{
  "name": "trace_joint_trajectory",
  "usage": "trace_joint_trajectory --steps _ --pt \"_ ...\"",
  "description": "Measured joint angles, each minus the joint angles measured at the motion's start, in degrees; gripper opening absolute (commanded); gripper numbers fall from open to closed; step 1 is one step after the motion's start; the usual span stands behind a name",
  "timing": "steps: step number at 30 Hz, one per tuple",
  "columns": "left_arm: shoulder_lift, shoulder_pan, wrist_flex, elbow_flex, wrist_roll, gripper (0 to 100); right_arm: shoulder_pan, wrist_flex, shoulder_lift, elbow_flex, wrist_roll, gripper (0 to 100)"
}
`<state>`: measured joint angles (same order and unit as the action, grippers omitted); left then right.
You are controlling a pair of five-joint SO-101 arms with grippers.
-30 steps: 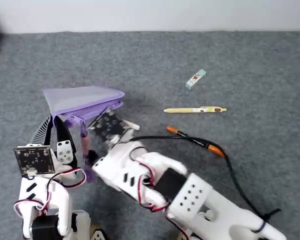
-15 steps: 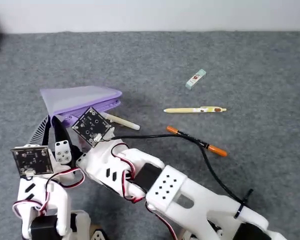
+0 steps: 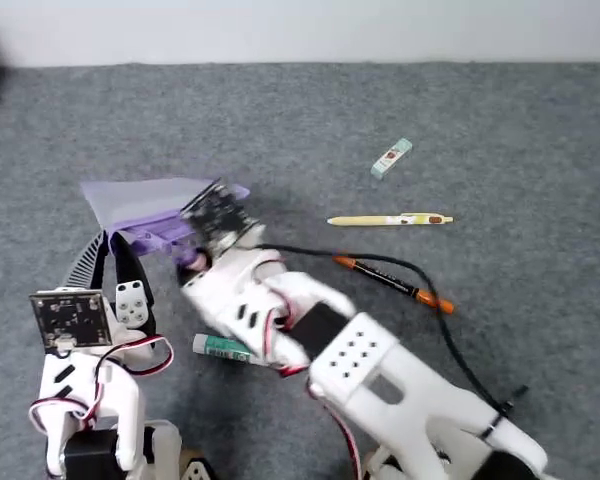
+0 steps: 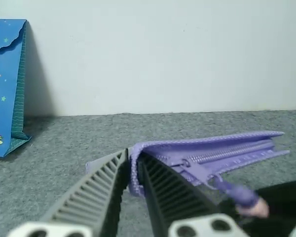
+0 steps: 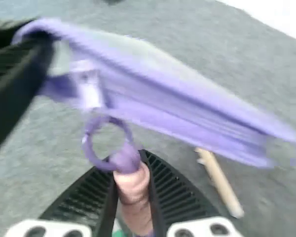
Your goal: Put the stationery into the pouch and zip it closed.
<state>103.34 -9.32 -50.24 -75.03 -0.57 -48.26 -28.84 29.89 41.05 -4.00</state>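
The purple pouch is held up above the grey mat, left of centre. My left gripper is shut on its near corner; the left wrist view has the pouch edge pinched between the ribbed fingers. My right gripper is shut on the pink and purple zipper pull, with its ring just beyond the fingertips. From above, the right gripper sits at the pouch's near edge. A cream stick lies beside the pouch. On the mat are an orange-tipped black pen, a yellow pen and a small eraser.
A green and white tube lies on the mat under the right arm. The right arm's black cable trails across the mat near the orange-tipped pen. A blue gift bag stands by the wall beyond the pouch.
My right gripper moved a little away from the robot base and shut on the zipper pull. The green and white tube came into sight; the arm now covers the cream stick from above.
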Motion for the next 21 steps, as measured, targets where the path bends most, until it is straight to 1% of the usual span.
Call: trace_joint_trajectory --steps 3,8,16,18,21 --pt "0.0 0.1 0.0 0.0 0.0 1 4.8 -2.8 2.6 0.1 0.3 0.8" --pt "0.0 0.2 0.0 0.0 0.0 1 12.1 -4.7 4.7 2.0 3.2 0.8" --pt "-0.1 -0.1 0.0 0.0 0.0 1 20.8 -4.7 4.9 2.5 4.3 0.8" --pt "0.0 0.2 0.0 0.0 0.0 1 23.6 -4.7 4.7 3.7 5.9 0.8" --pt "-0.1 0.2 0.0 -0.1 -0.1 1 25.1 -4.7 5.1 4.6 8.2 0.8"
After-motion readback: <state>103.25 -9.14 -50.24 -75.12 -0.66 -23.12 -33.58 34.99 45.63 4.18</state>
